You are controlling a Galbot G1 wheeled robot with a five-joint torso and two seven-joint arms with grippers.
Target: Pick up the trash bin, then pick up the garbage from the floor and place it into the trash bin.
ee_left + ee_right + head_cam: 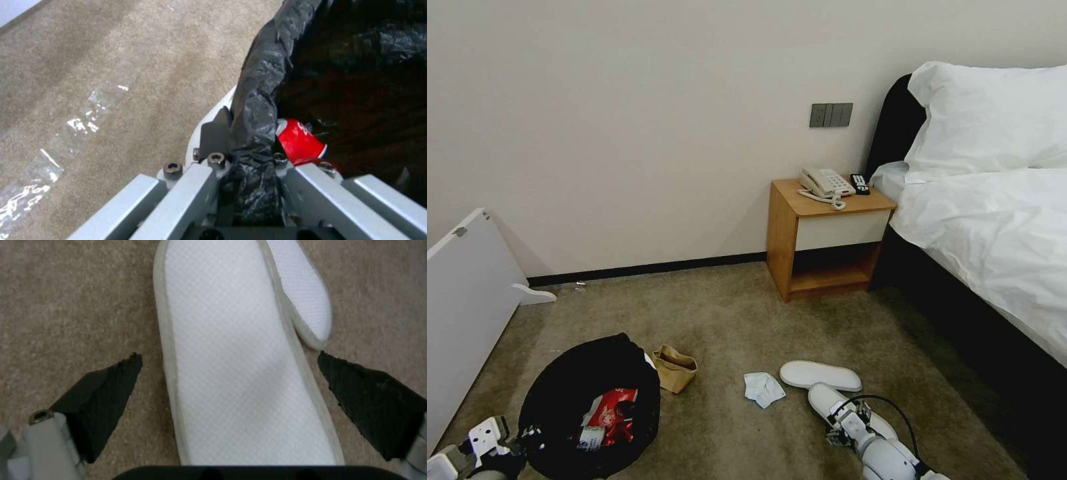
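- Low over the beige carpet floor point(66, 306), the right gripper point(229, 386) is spread wide, one black finger on each side of a flat white slipper point(231, 373), neither touching it.
- Just beyond lie a second white slipper point(820, 375) and a crumpled white tissue point(764, 389).
- Farther off, the left gripper point(247, 156) pinches the rim of the round white trash bin with a black bag point(570, 393); a crushed red can point(299, 140) lies inside and a brown paper bag point(674, 368) sits beside it.

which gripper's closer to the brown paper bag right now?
Left. The left gripper is shut on the trash bin rim, and the brown paper bag sits beside that bin. The right gripper hangs over a slipper, farther off.
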